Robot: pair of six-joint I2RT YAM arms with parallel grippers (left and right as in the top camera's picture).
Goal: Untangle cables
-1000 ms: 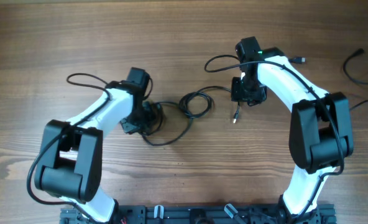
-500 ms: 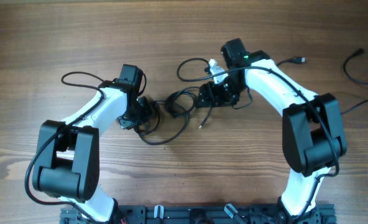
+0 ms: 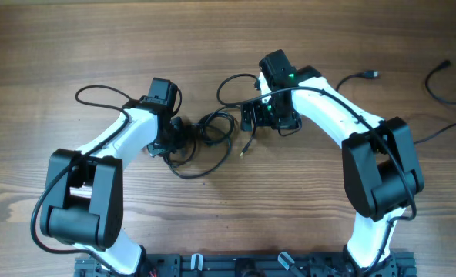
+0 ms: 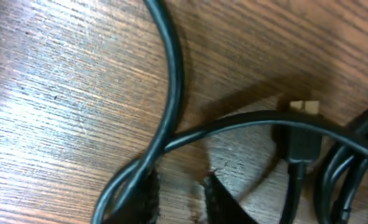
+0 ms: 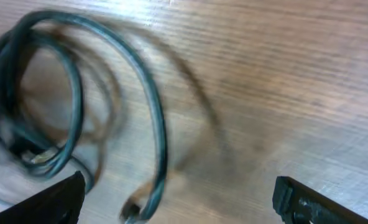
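Overhead, we see the cables (image 3: pixel 212 132) bundled at mid-frame on the worktop (image 3: pixel 228 46), between the left end effector (image 3: pixel 180 141), narrowly parted, and the right end effector (image 3: pixel 248 120), spread wide.

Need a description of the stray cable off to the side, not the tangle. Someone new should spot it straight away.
In the overhead view, go to the table's far right edge, past the right arm. A thin black cable curves there from a plug end and runs out of frame. Unlike the tangled cables mid-table, it lies alone.
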